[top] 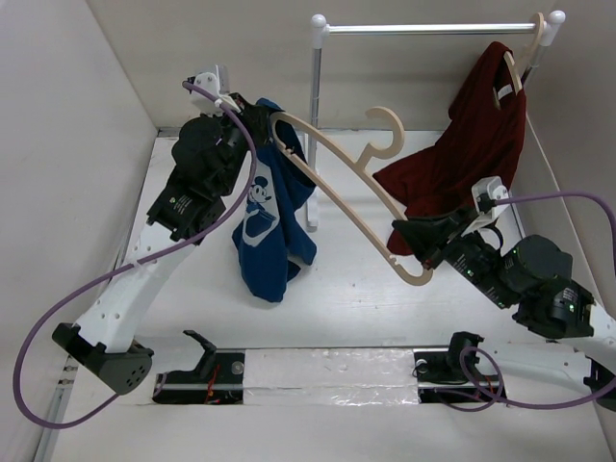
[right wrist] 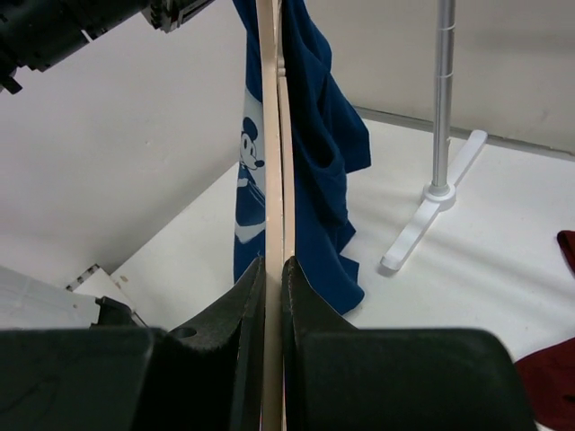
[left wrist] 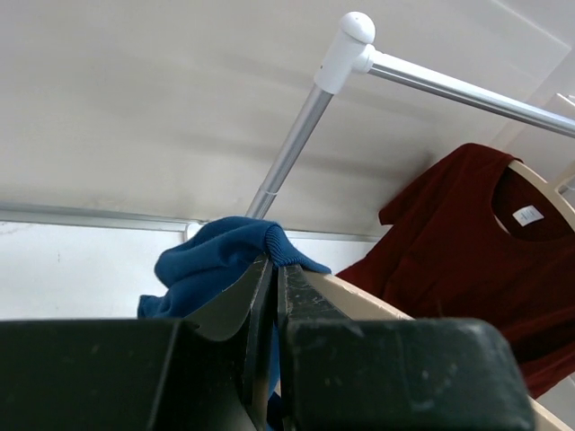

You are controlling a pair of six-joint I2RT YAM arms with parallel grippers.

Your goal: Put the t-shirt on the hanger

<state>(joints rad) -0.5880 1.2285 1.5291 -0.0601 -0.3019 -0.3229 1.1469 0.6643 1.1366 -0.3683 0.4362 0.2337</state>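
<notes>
While the right gripper (top: 404, 233) clamps the hanger (top: 337, 183) at its lower-right end, its length slants to upper left, hook toward upper right; there the left gripper (top: 258, 115) pinches the t-shirt (top: 269, 241), hanging centre-left; the label (left wrist: 527, 215) on the red shirt (top: 462, 144) is unreadable.

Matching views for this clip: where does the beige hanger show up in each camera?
Top external: the hanger slants across the middle, from upper left to lower right.
Left wrist: the hanger is a beige strip at lower right.
Right wrist: the hanger is edge-on, a vertical strip up the centre.
Shared landmark: the clothes rail's silver post.
</notes>
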